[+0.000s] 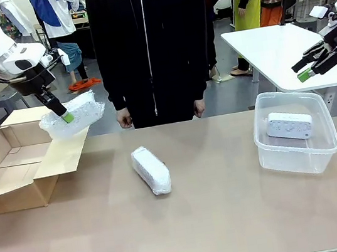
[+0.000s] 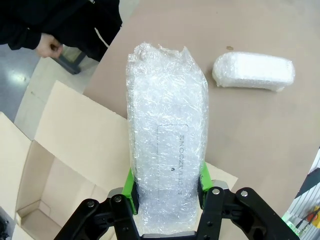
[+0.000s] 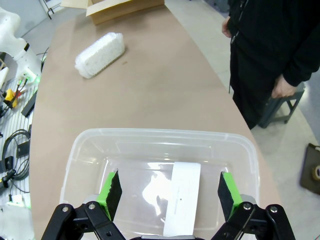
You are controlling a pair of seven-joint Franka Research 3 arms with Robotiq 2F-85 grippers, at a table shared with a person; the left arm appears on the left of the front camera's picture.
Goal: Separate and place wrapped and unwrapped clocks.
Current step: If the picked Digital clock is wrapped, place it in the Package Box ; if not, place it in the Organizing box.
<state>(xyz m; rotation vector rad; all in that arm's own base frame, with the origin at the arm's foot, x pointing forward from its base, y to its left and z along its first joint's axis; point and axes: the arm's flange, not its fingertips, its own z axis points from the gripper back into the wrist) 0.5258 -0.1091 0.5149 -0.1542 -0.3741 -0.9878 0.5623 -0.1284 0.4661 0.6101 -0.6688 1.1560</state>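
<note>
While left gripper [image 2: 167,186] pinches crinkly white wrapped bundle [image 2: 167,115], seemingly over flap of brown cardboard box [image 1: 10,170], release may miss; right gripper [image 3: 170,192] gapes wide.

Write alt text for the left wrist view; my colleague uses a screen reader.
The black, green-padded left gripper is shut on a crinkly white translucent wrapped bundle above the flap of an open brown cardboard box. A second such bundle lies on the brown table; a person's hand shows top left.
</note>
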